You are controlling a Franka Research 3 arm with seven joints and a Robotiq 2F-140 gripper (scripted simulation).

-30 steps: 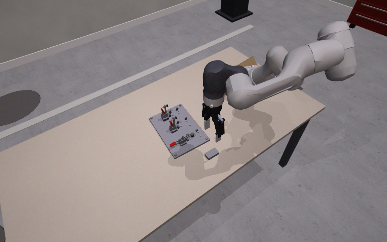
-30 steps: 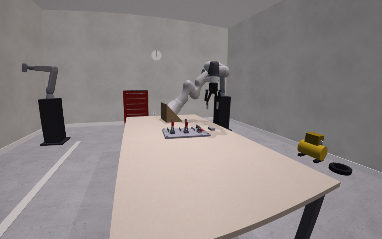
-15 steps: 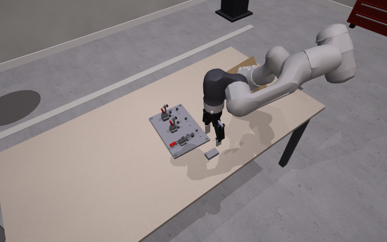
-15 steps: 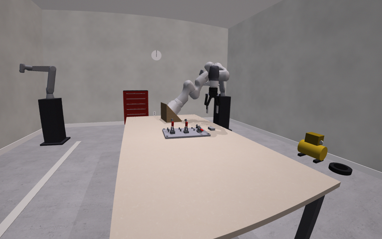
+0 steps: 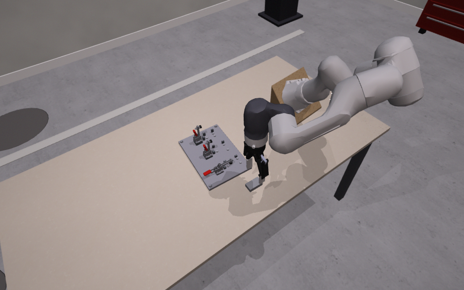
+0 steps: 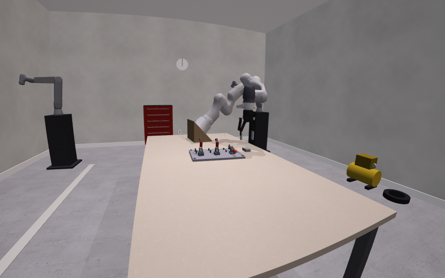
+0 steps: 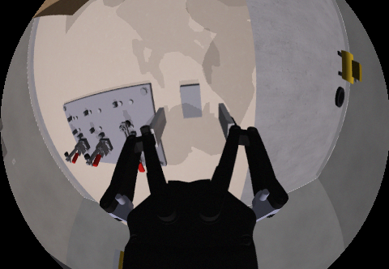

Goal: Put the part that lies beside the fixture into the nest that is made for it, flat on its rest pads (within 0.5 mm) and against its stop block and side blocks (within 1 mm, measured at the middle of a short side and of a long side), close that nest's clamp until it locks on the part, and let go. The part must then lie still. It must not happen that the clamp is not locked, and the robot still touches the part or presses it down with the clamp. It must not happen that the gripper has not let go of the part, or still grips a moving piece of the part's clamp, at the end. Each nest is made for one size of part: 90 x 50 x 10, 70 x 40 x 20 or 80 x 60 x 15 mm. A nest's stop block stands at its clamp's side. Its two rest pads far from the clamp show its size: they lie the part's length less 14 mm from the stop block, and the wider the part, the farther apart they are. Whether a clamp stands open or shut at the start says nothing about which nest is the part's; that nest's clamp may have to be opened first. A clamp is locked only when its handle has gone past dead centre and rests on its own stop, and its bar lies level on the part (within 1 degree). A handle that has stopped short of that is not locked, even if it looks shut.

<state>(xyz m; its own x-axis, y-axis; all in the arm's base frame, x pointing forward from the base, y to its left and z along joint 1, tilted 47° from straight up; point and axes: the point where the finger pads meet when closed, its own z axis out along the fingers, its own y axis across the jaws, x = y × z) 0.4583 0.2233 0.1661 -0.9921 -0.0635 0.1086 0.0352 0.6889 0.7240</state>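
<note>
The grey part (image 5: pixel 252 185) (image 6: pixel 246 149) (image 7: pixel 190 100) lies flat on the table beside the fixture plate (image 5: pixel 194 155) (image 6: pixel 210 157) (image 7: pixel 142 111). My gripper (image 5: pixel 255 172) (image 6: pixel 246 135) (image 7: pixel 191 113) is open and empty, pointing down above the table near the part. The far clamp (image 5: pixel 197 138) (image 6: pixel 200 152) and the middle clamp (image 5: pixel 208 153) (image 6: pixel 216 151) stand open, bars raised. The near clamp (image 5: pixel 219 168) (image 6: pixel 232 150) has its red handle low and its bar down over its nest, which looks empty; whether it is locked I cannot tell. My left finger partly hides it in the wrist view.
Pins and blocks stand up from the plate around the nests. The two open clamps rise highest there. The arm's wooden wedge mount (image 5: pixel 276 94) (image 6: pixel 196 133) (image 7: pixel 73 2) stands at the robot's end of the table. The part lies between the plate and a long table edge.
</note>
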